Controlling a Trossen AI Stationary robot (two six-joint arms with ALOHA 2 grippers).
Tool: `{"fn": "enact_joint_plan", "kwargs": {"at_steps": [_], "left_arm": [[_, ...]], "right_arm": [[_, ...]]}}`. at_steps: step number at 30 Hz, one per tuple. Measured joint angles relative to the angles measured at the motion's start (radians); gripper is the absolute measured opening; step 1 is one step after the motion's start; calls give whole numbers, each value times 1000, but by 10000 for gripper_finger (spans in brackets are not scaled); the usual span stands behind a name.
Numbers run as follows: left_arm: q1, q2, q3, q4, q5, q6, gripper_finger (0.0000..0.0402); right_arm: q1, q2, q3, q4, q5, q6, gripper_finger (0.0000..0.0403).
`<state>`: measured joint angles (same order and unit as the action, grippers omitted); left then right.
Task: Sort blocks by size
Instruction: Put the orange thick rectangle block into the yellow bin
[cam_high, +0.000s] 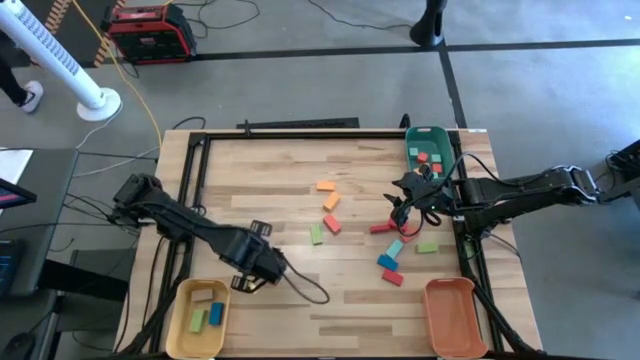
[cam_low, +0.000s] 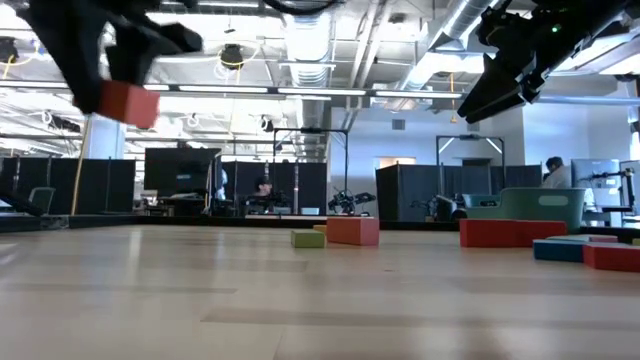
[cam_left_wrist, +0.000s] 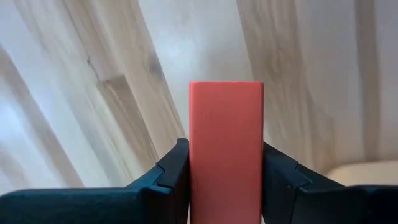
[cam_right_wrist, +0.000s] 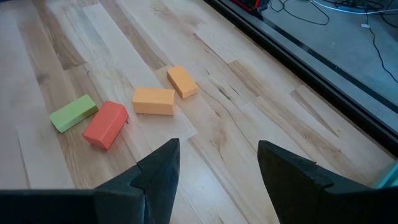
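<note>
Sorting blocks by size, partly done: gripping a red block (cam_left_wrist: 226, 149) tight in the left gripper (cam_high: 262, 268), hanging above the table (cam_high: 280, 170) beside the yellow tray (cam_high: 178, 330) already holding three blocks. Hovering with fingers spread and empty, the right gripper (cam_high: 405, 205) over the loose scatter (cam_high: 392, 262) mid-table. Holding a few pieces, the green tray (cam_high: 412, 140); sitting bare, the orange tray (cam_high: 455, 318). Leaving, by the look of it, most blocks unsorted.
</note>
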<state>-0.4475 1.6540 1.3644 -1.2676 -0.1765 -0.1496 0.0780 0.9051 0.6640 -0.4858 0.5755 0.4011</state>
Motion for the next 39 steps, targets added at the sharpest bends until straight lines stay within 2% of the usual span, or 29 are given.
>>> {"fn": "enact_joint_plan", "kwargs": {"at_steps": [6, 16, 22, 26, 29, 35, 39], "left_arm": [[-101, -1, 53, -170, 13, -182, 123], [-334, -86, 56, -182, 90, -612, 123], [-455, -99, 54, -145, 90, -822, 123], [-508, -99, 22, -79, 94, -922, 123], [-545, -99, -20, -23, 100, -990, 123], [-605, -99, -138, 91, 170, -1113, 123], [-624, -99, -190, 124, 174, -1148, 123]], "right_arm": [[0, 0, 0, 0, 0, 0, 245], [0, 0, 0, 6, 0, 0, 245], [-11, 0, 0, 95, 0, -6, 245], [-30, 0, 0, 203, 0, -18, 245], [-36, 0, 0, 214, -8, -33, 245], [-35, 0, 0, 217, -94, -73, 245], [-25, 11, 0, 219, -168, -73, 245]]}}
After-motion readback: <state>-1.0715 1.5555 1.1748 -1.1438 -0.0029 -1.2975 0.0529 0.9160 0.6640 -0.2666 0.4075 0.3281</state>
